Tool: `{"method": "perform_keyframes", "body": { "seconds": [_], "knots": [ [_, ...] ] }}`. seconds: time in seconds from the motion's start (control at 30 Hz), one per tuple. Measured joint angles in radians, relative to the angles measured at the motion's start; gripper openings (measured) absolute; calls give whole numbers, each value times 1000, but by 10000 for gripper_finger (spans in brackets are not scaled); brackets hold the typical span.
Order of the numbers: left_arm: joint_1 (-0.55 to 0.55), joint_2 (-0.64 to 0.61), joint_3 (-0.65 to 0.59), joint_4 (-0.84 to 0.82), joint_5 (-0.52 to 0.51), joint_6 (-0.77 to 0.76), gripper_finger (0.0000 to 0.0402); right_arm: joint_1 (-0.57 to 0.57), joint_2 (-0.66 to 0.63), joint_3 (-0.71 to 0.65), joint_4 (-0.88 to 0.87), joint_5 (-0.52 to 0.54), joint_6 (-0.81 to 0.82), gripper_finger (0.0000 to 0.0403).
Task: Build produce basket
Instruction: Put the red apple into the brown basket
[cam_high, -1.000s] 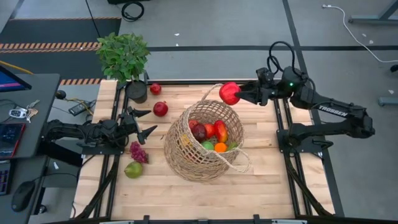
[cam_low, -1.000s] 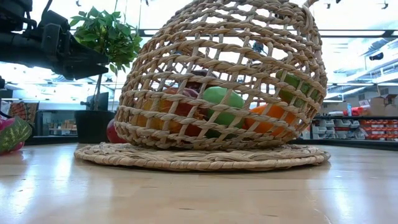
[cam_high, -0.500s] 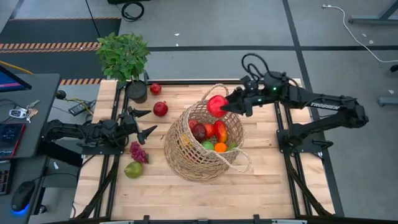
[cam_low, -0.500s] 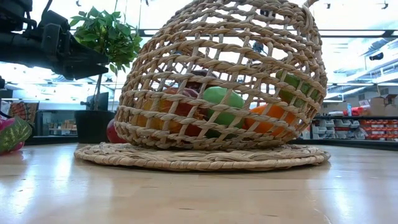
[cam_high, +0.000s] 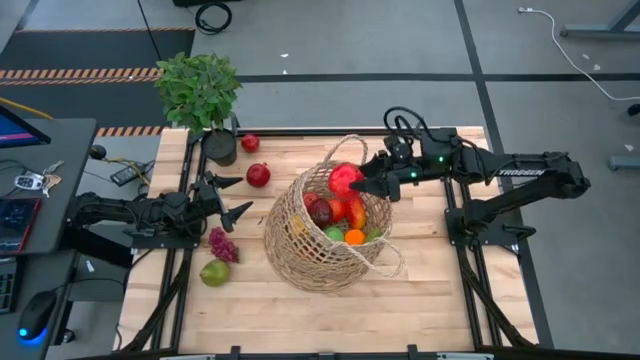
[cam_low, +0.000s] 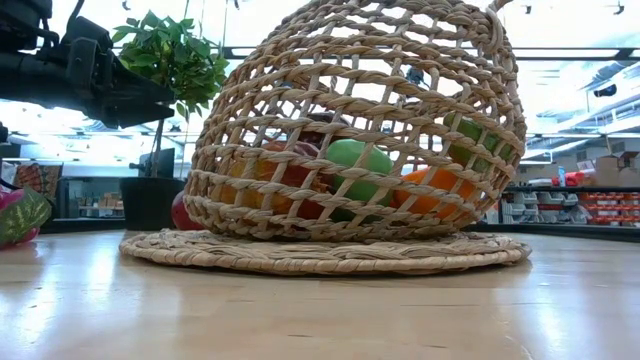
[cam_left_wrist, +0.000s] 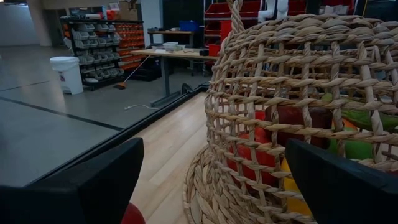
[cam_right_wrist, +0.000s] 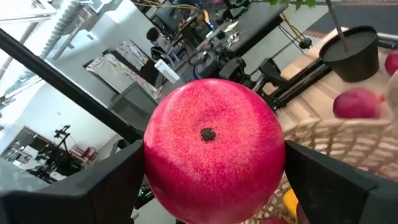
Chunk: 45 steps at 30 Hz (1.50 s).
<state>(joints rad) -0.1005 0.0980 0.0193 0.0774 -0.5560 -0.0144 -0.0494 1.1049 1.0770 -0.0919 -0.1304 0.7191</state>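
Gripping a round red fruit (cam_high: 345, 179) between its two dark fingers, the right gripper (cam_high: 352, 182) hangs over the far rim of the basket (cam_high: 300, 245), with open mouth just beneath and little room beside the loop handle (cam_high: 342, 143). The right arm stretches level across the table (cam_high: 440, 300) from the right edge. The fruit is speckled, glossy, with a dark dimple. The basket is tan open-weave wicker, round, holding red, green and orange produce (cam_high: 342, 218). Left gripper (cam_high: 232, 197) waits near the table's left side, fingers spread wide and empty, basket wall close ahead. Around it lie a red fruit (cam_high: 258, 175), a smaller red one (cam_high: 250, 143), purple grapes (cam_high: 222, 244) and a green pear (cam_high: 214, 272). A potted plant (cam_high: 200, 95) stands at the far left corner.
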Motion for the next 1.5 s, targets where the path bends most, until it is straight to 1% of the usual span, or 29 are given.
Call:
{"method": "perform_keyframes", "body": {
  "seconds": [0.17, 0.3, 0.43, 0.53, 0.67, 0.73, 0.87, 1.13, 1.5],
  "knots": [
    [0, 0, 0, 0, 0, 0, 398, 90, 2, 1, -110, 80, 31, 368],
    [0, 0, 0, 0, 0, 0, 398, 125, 3, 0, -195, 118, 83, 368],
    [0, 0, 0, 0, 0, 0, 398, 115, 2, 0, -252, 123, 95, 368],
    [0, 0, 0, 0, 0, 0, 398, 108, 2, 0, -343, 121, 105, 368],
    [0, 0, 0, 0, 0, 0, 398, 113, 2, 0, -479, 78, 152, 368],
    [0, 0, 0, 0, 0, 0, 398, 116, 2, 0, -513, 50, 176, 368],
    [0, 0, 0, 0, 0, 0, 398, 116, 2, 0, -509, 25, 194, 368],
    [0, 0, 0, 0, 0, 0, 398, 111, 2, 0, -508, 38, 164, 368],
    [0, 0, 0, 0, 0, 0, 398, 118, 6, 0, -508, 41, 163, 368]
  ]
}}
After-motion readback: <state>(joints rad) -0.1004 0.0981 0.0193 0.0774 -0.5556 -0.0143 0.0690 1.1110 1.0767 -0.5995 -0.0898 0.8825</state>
